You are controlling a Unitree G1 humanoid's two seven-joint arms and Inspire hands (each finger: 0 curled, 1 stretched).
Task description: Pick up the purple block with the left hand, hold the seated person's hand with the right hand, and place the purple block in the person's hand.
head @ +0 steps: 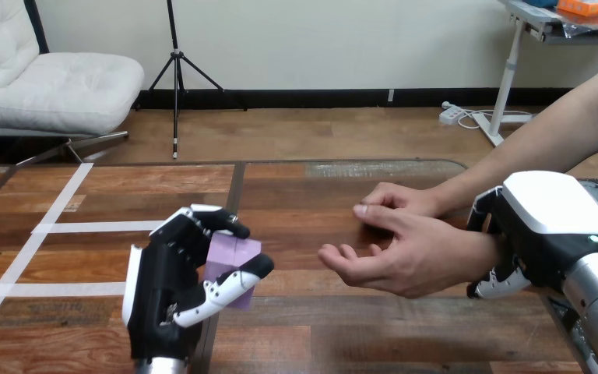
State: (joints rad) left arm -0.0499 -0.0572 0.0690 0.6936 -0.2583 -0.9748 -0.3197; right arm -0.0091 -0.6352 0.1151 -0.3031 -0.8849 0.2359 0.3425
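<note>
My left hand (pixel 163 292) hovers over the table at the lower left, its fingers and thumb curled round the purple block (pixel 230 259). The block is partly hidden by those fingers. The person reaches in from the right with two hands. The nearer person's hand (pixel 393 253) lies palm up, fingers slightly curled, a short gap to the right of the block. The farther person's hand (pixel 393 201) rests fingertips down on the table behind it. My right hand (pixel 541 234) is at that palm-up hand's wrist, with fingers curled round it above and below.
The wooden table (pixel 296 335) carries white tape lines (pixel 62 227) along its left part. A dark seam runs front to back down the middle, under my left hand.
</note>
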